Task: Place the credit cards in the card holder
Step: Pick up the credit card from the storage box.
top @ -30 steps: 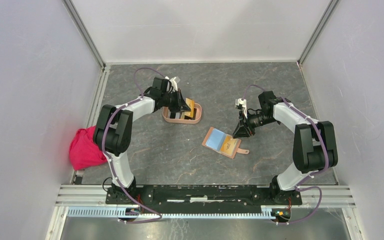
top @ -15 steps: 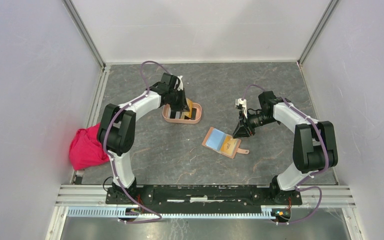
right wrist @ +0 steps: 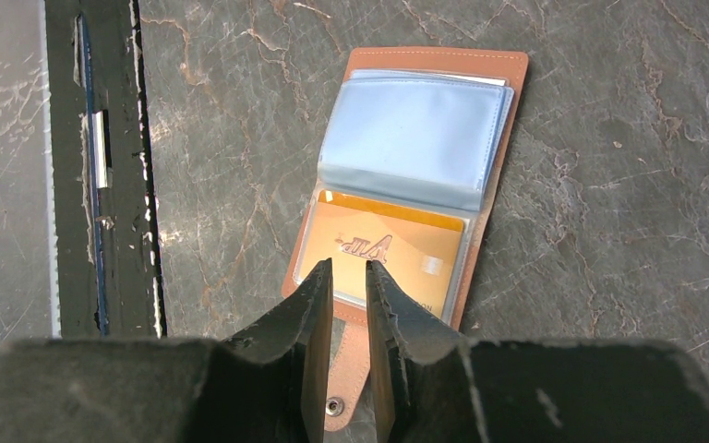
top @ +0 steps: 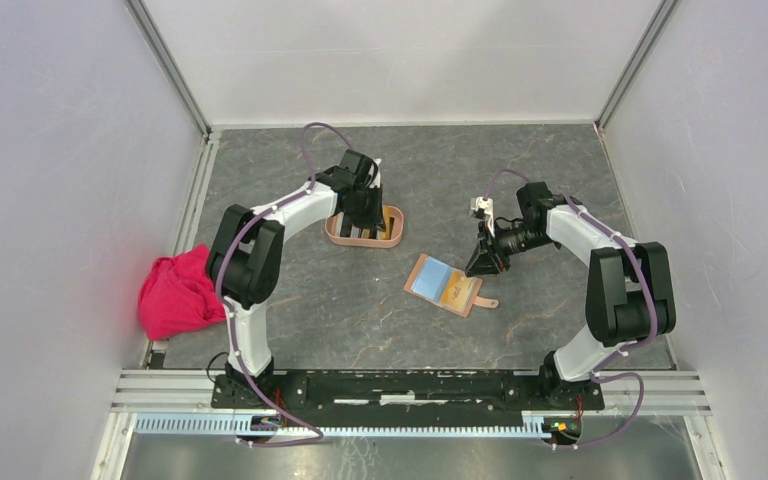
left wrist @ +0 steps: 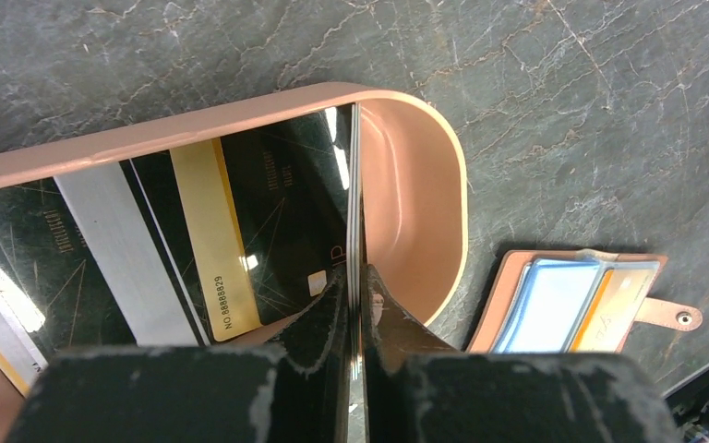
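The salmon-pink card holder sits left of centre; in the left wrist view its rim curves round black cards with gold and white stripes lying inside. My left gripper is shut on a thin card, held edge-on and upright inside the holder near its rounded end. My right gripper hovers over the right edge of the open brown wallet, its jaws a narrow gap apart and empty. An orange card and a pale blue one sit in the wallet's sleeves.
A red cloth lies at the table's left edge by the wall. The wallet's snap tab lies under my right fingers. The wallet also shows in the left wrist view, just right of the holder. Grey walls enclose the table.
My left gripper has dipped a little over the card holder and turned, carrying the card into the holder. The right arm and the wallet have not moved.
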### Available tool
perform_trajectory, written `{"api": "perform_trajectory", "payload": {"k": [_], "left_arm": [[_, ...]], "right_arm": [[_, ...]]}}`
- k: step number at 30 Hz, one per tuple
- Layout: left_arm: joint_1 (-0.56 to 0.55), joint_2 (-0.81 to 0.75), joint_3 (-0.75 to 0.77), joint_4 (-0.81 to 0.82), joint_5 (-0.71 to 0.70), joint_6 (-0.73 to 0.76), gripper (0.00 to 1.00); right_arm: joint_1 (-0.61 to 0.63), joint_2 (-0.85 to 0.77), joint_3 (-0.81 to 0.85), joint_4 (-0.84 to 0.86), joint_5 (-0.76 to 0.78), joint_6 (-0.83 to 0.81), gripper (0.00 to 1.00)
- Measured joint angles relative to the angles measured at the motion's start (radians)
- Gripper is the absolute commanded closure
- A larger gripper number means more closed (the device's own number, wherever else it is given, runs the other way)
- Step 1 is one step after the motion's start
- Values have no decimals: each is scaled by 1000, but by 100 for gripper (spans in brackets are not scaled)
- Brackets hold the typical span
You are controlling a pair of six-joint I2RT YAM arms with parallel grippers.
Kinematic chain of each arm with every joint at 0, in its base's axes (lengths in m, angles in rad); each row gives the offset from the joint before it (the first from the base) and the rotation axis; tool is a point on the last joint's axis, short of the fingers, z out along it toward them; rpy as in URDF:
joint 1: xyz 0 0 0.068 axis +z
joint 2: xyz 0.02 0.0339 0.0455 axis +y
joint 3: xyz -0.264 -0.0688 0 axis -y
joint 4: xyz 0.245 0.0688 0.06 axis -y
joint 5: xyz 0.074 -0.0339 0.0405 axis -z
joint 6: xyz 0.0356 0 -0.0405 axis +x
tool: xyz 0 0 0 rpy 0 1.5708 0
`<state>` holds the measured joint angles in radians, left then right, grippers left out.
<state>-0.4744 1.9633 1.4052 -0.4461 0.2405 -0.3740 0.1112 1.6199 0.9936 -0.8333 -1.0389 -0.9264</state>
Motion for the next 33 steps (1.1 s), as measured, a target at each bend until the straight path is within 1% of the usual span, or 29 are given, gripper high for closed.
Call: {"api": "perform_trajectory", "payload": {"k": [6,12,13,15,17,21,29,33], "left_arm": [[-10,0,0,0,-27,2,87],[-16,0,0,3,-47,2,89],[-18,0,0,5,-51,2,88],[-24,-2,0,14,-63,2,78],[-28,-3,-4,23,-74,2,70],[-32,-3,-5,34,-85,2,61],[-32,-3,-6,38,-79,2,55],[-31,-6,-26,73,-54,2,56]], "right_arm": [[0,0,0,0,0,-6,75],[0,0,0,0,0,-7,75],[0,0,0,0,0,-7,75],[0,0,0,-1,0,-7,75],[0,0,0,-1,0,-7,75],[0,0,0,-3,0,-11,75],[0,0,0,-4,0,-14,75],[0,0,0,-5,0,-14,75]]}}
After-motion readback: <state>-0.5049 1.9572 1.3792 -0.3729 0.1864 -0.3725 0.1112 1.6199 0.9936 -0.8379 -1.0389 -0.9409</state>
